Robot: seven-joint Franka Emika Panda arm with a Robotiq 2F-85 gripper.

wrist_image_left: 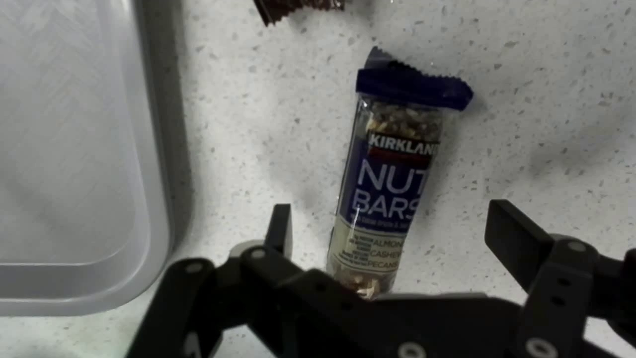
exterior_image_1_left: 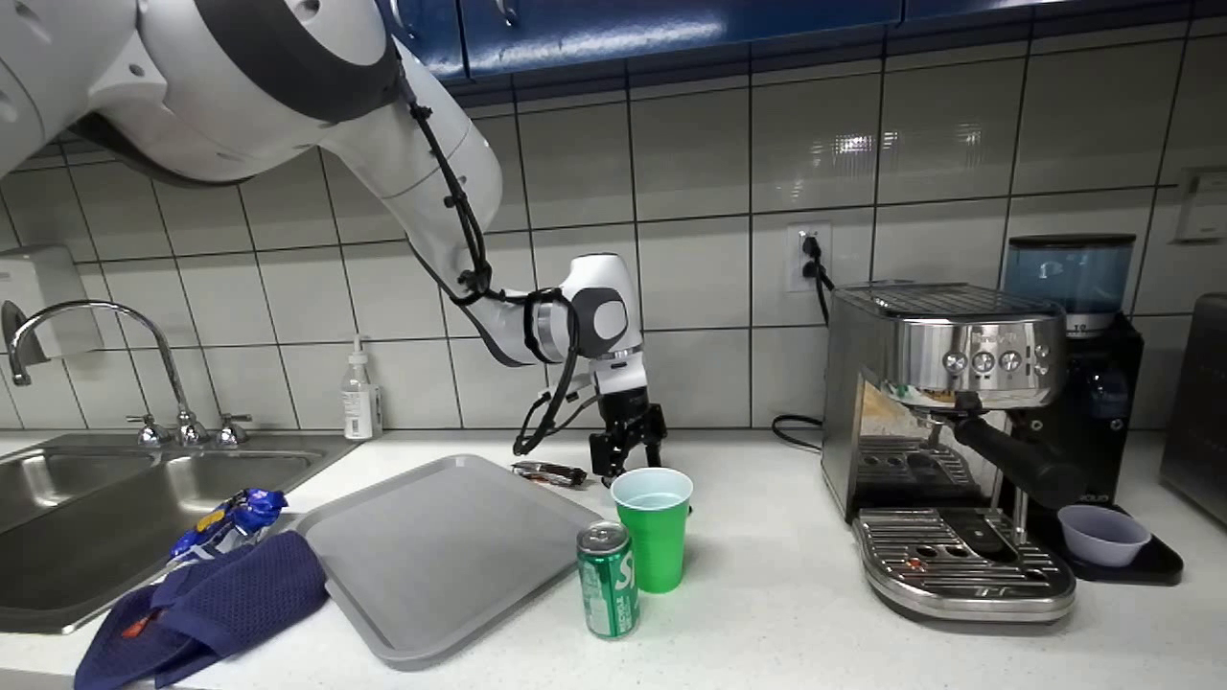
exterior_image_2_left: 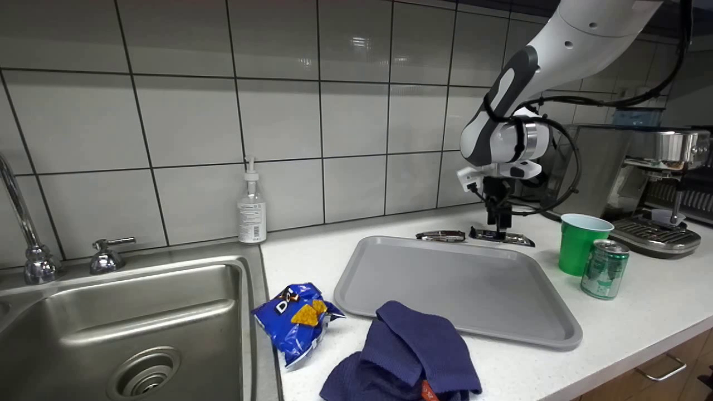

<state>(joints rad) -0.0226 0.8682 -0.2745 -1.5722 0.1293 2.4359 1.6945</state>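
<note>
My gripper [wrist_image_left: 391, 214] is open, with its fingers on either side of a nut bar [wrist_image_left: 385, 184] in a clear and blue wrapper. The bar lies flat on the counter, and its lower end is hidden by the gripper. In an exterior view the gripper [exterior_image_2_left: 499, 223] points down over the bar [exterior_image_2_left: 518, 239]. In an exterior view the gripper [exterior_image_1_left: 628, 450] is behind a green cup [exterior_image_1_left: 655, 551], which hides most of the bar. A second wrapped bar [exterior_image_2_left: 441, 236] lies beside it; its dark brown wrapper end [wrist_image_left: 303, 7] shows in the wrist view.
A grey tray [exterior_image_1_left: 451, 565] lies on the counter, with its edge [wrist_image_left: 154, 189] near the bar. A green can [exterior_image_1_left: 608, 585] stands by the cup. A blue towel [exterior_image_2_left: 406, 351], chip bag [exterior_image_2_left: 298, 317], sink [exterior_image_2_left: 139, 273], soap bottle [exterior_image_2_left: 252, 214] and coffee machine [exterior_image_1_left: 949, 431] are around.
</note>
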